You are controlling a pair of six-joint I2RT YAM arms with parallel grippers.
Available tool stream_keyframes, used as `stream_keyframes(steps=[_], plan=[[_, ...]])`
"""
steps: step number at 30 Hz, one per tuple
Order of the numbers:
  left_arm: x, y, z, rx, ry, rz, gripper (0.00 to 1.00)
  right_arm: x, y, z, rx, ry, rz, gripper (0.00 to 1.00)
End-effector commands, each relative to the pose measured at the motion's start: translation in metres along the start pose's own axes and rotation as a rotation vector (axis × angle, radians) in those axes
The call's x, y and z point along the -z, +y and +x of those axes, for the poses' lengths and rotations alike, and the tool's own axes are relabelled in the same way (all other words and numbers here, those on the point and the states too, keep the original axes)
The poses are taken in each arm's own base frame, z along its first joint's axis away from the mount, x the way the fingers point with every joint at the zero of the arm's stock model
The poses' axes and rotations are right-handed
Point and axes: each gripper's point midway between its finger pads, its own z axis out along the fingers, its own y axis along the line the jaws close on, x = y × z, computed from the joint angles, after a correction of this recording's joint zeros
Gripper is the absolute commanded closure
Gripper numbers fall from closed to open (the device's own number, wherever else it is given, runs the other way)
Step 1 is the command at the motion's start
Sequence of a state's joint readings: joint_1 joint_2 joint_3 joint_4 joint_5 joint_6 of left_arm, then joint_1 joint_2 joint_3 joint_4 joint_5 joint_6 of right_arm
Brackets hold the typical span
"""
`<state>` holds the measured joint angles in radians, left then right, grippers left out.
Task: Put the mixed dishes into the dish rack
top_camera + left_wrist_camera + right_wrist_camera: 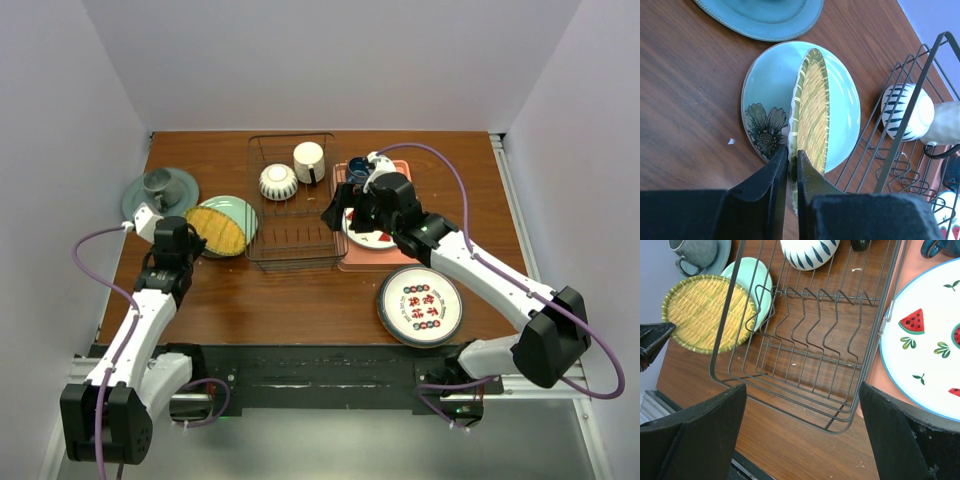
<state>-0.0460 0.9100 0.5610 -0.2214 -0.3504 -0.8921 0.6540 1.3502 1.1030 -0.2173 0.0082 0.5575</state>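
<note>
My left gripper [196, 238] [792, 156] is shut on the near rim of the yellow textured plate [218, 228] [812, 102], which lies over the mint-green plate [240, 210] [767, 82] just left of the dish rack [290, 215] [912, 107] [805, 345]. A cream bowl [278, 181] [807, 252] and a cream mug [308, 161] sit at the rack's far end. My right gripper [350, 215] [802, 432] is open and empty above the rack's right edge. A dark-rimmed patterned plate [420, 305] lies on the table at the front right.
A grey-green cup with saucer [160, 190] [765, 15] stands far left. A pink tray [385, 262] right of the rack holds a white fruit-patterned plate [372, 238] [925, 340] and a dark blue cup [358, 168].
</note>
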Motion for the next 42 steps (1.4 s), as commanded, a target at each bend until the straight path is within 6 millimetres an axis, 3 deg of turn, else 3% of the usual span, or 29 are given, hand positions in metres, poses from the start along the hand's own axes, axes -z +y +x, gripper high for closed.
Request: stream_keyframes(steps=[1, 14, 30, 42], plan=[[0.011, -0.028, -0.033, -0.019, -0.077, 0.086, 1.0, 0.007, 0.012, -0.018, -0.008, -0.056, -0.04, 0.02], [0.023, -0.059, -0.058, -0.131, -0.091, 0.162, 1.0, 0.005, 0.015, -0.015, -0.012, -0.041, -0.061, 0.02], [0.064, -0.087, -0.126, -0.288, -0.201, 0.155, 1.0, 0.004, 0.018, -0.017, 0.0, -0.046, -0.07, 0.02], [0.106, -0.143, -0.122, -0.35, -0.111, 0.464, 1.0, 0.006, 0.048, -0.018, 0.004, -0.038, -0.235, 0.02]])
